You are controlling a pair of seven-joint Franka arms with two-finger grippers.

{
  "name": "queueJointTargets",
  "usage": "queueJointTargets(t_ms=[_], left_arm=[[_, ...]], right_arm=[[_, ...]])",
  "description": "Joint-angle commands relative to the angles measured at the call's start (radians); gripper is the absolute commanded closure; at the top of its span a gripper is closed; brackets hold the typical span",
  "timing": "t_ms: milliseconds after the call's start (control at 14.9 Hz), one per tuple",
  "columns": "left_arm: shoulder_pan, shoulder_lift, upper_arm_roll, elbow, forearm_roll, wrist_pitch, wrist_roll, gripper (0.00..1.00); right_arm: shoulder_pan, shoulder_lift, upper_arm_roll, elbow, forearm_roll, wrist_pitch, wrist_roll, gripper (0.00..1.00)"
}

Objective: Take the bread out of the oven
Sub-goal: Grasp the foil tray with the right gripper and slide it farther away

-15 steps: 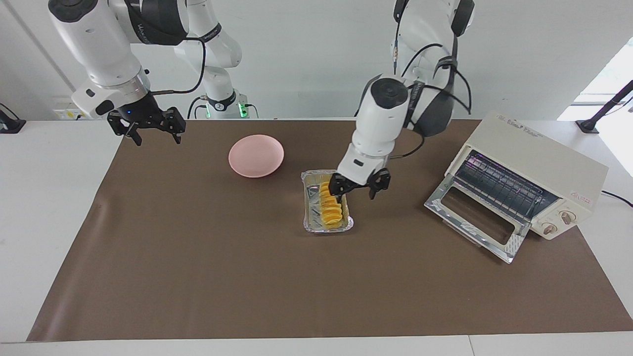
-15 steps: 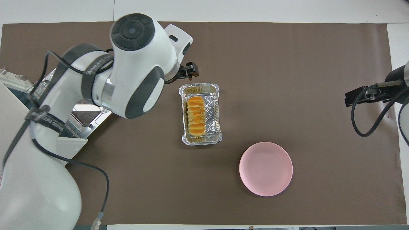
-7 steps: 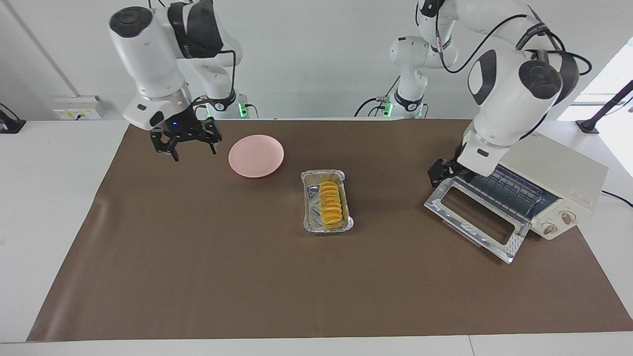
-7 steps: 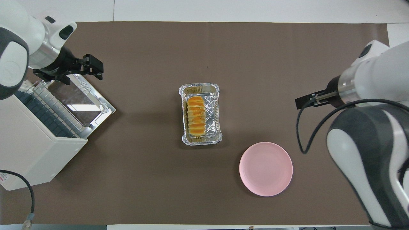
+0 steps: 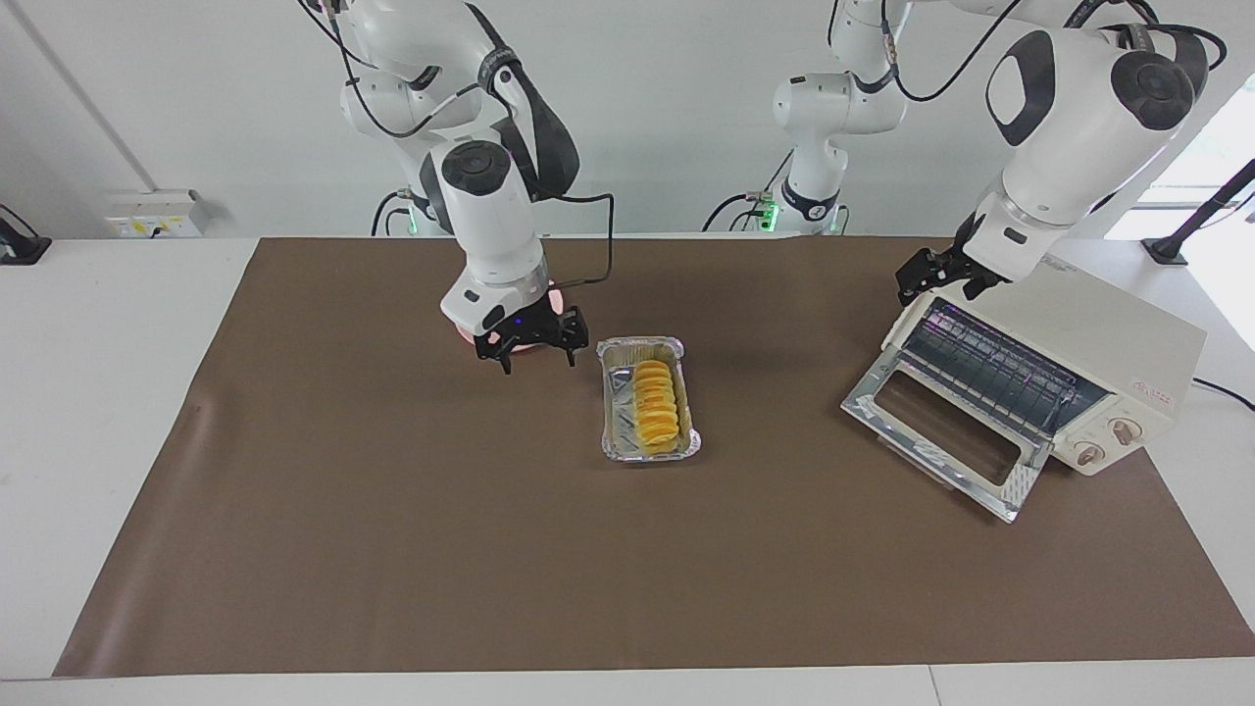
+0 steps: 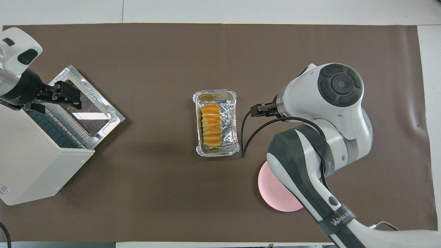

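one brown mat (image 5: 392, 549) over white table (image 5: 98, 392)

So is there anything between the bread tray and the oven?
No. In the overhead view, only bare brown mat lies between the foil tray and the oven.

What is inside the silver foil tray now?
The bread lies in the foil tray, along one long wall. Crinkled foil shows beside it; the tray floor under the loaf is covered.
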Motion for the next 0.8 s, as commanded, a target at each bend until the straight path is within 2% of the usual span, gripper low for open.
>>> queueJointTargets(t_ms=[0, 134, 468, 535, 669, 736], left_arm=[[-0.009, -0.058, 0.004, -0.077, -0.006, -0.009, 0.006, 0.0], [-0.008, -0.066, 0.002, -0.09, -0.006, -0.002, 0.006, 0.0], [0.0, -0.078, 0.002, -0.108, -0.002, 0.011, 0.006, 0.0], [0.001, -0.08, 0.002, -0.111, -0.002, 0.011, 0.007, 0.0], [0.017, -0.08, 0.002, -0.11, -0.002, 0.014, 0.016, 0.0], [0.018, -0.081, 0.002, -0.113, -0.002, 0.017, 0.016, 0.0]], right_arm=[[0.057, 0.097, -0.004, 0.028, 0.011, 0.074, 0.114, 0.0], [0.075, 0.139, -0.004, 0.025, 0.011, 0.117, 0.157, 0.02], [0.134, 0.185, -0.004, -0.005, 0.009, 0.215, 0.261, 0.15], [0.134, 0.186, -0.004, -0.01, 0.009, 0.22, 0.266, 0.25], [0.134, 0.185, -0.004, -0.016, 0.009, 0.217, 0.266, 0.57], [0.135, 0.185, -0.004, -0.016, 0.009, 0.216, 0.268, 0.8]])
